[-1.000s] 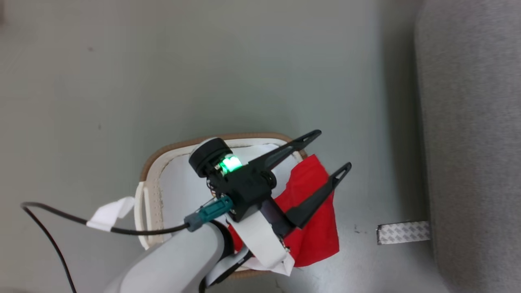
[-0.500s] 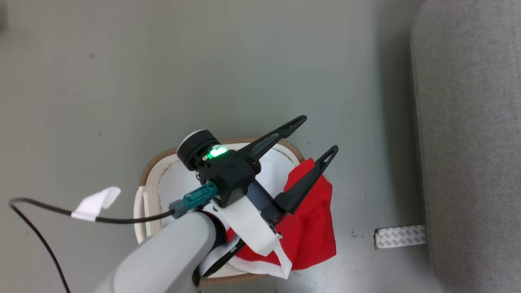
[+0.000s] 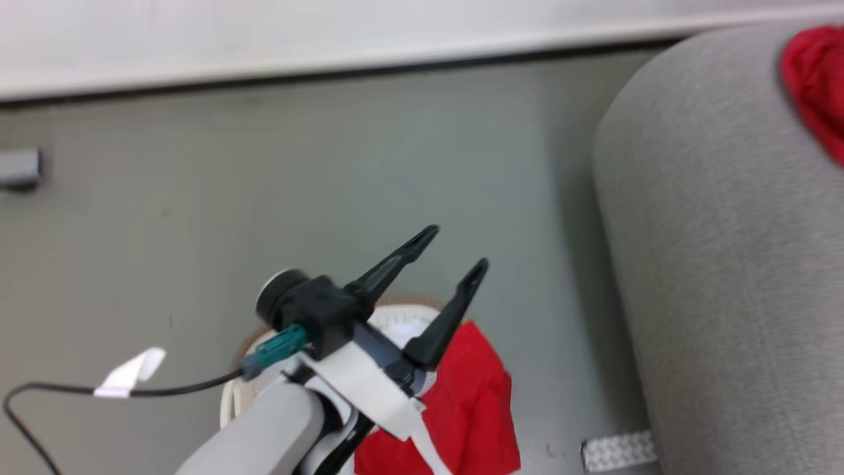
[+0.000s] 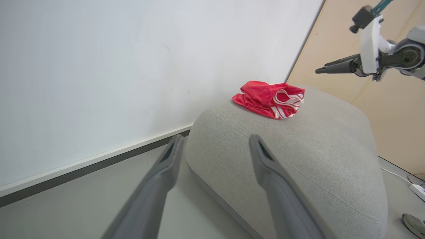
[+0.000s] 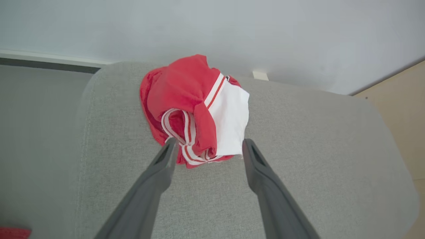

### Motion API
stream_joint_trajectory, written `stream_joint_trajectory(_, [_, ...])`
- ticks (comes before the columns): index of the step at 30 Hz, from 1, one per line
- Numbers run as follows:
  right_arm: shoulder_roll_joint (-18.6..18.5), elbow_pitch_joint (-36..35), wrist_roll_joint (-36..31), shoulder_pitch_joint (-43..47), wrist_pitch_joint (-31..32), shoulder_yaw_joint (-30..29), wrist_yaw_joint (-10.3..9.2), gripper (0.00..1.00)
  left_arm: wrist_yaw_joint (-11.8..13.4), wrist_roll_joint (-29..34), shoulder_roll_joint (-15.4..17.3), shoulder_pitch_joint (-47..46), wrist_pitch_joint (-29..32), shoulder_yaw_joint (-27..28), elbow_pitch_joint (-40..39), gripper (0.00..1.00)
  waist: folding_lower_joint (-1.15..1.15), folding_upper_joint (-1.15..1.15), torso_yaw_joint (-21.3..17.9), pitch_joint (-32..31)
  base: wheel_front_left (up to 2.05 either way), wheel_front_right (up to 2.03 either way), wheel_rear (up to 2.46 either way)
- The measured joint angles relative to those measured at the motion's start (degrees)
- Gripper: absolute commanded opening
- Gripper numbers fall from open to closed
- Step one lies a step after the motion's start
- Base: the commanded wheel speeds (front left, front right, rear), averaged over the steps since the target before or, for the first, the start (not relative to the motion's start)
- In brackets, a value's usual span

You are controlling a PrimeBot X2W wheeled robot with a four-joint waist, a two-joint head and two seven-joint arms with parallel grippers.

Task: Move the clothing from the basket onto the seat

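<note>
Right wrist view: right gripper (image 5: 209, 142) hovering over grey sofa (image 5: 298, 156), fingers standing wide apart, gripping nothing. Red-and-white garment (image 5: 189, 96) lying bunched on sofa top near white wall (image 5: 232, 30), its near edge showing between fingertips. Head view: left gripper (image 3: 457, 247) hanging above laundry basket (image 3: 399, 322), fingers spread, empty. Second red garment (image 3: 471, 402) draping over basket rim, sofa side. Grey floor (image 3: 198, 231) running to white baseboard (image 3: 264, 63); textured tape strip (image 3: 616, 450) lying beside sofa base.
</note>
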Motion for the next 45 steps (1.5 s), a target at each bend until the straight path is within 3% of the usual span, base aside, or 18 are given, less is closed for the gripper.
stream_joint_trajectory(9, [1.3,-10.0,4.7,1.5,-3.5,2.9,0.00,1.00,5.9,-4.0,3.6,6.5,-2.5,7.3,-2.1,1.00,-0.02,0.00,-1.5,-10.7,0.00,0.00,0.00])
stream_joint_trajectory(18, [13.8,-19.1,4.3,8.5,-12.8,3.0,0.00,1.00,11.5,-6.8,7.3,13.4,-4.0,14.5,-3.7,1.00,-0.01,0.00,-0.3,-16.9,0.00,0.00,0.00])
stream_joint_trajectory(23, [18.5,-22.8,2.6,11.7,-17.2,2.6,0.00,1.00,13.5,-6.7,10.0,17.9,-4.5,16.7,-4.2,1.00,-0.01,0.00,1.4,-18.0,0.00,0.00,0.00])
stream_joint_trajectory(27, [22.3,-24.6,0.4,17.0,-21.3,1.7,0.00,1.00,14.8,-6.9,10.3,20.3,-5.1,18.8,-4.7,1.00,0.00,0.00,3.0,-18.5,0.00,0.00,0.00])
stream_joint_trajectory(30, [25.1,-25.8,-2.3,21.7,-25.3,1.8,0.00,1.00,15.4,-6.7,10.1,22.1,-5.4,19.8,-4.6,1.00,0.00,0.00,4.1,-19.2,0.00,0.00,0.00])
stream_joint_trajectory(35, [30.5,-25.0,-5.0,28.8,-32.9,2.1,0.00,1.00,15.4,-6.7,7.1,25.8,-5.8,22.3,-4.1,1.00,0.00,0.00,5.2,-20.6,0.00,0.00,0.00])
stream_joint_trajectory(38, [33.1,-22.8,-5.4,32.5,-35.3,1.7,-0.01,1.00,14.8,-3.7,5.7,27.2,-5.8,24.1,-4.4,1.00,0.00,0.00,5.9,-20.8,0.00,0.00,0.00])
stream_joint_trajectory(45, [35.5,-21.3,-6.2,37.1,-38.9,2.3,0.00,1.00,11.4,0.3,1.6,30.0,-5.9,27.7,-4.3,1.00,0.00,0.01,6.6,-20.9,0.00,0.00,0.00])
